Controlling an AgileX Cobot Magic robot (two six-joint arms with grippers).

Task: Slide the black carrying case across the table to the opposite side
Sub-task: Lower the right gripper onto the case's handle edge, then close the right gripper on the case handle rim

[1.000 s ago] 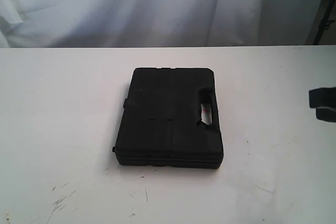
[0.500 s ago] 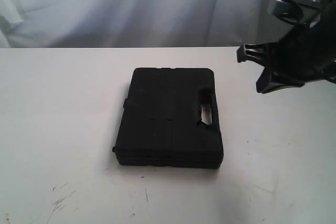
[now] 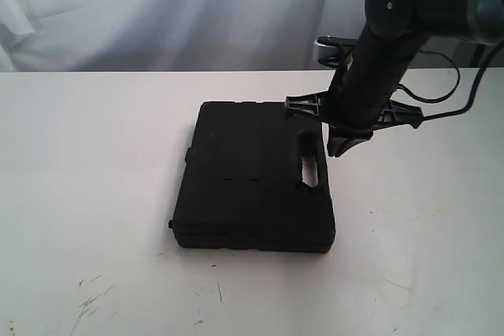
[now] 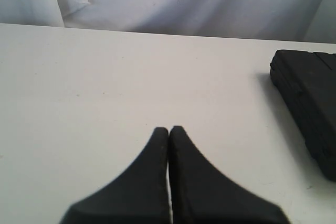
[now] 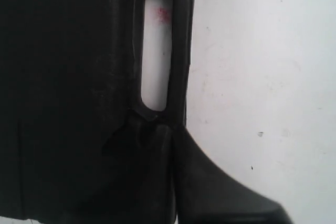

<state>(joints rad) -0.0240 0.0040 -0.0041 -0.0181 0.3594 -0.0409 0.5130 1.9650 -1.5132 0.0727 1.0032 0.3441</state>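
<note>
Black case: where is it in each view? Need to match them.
Exterior view: case lies mid-table, handle slot on its right side.
Left wrist view: one end only, cut by the frame edge, past the shut left gripper.
Right wrist view: close up, filling half the frame, right gripper at the slot's end.
Shared landmark: the handle slot, exterior and right wrist.

Right arm [image 3: 376, 68] angled steeply down — right jaws pressed together. Left jaws likewise together, held near level.

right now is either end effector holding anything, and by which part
Nothing is held. Both are shut and empty: the right end effector by the handle slot of the black carrying case, the left end effector over the table.
</note>
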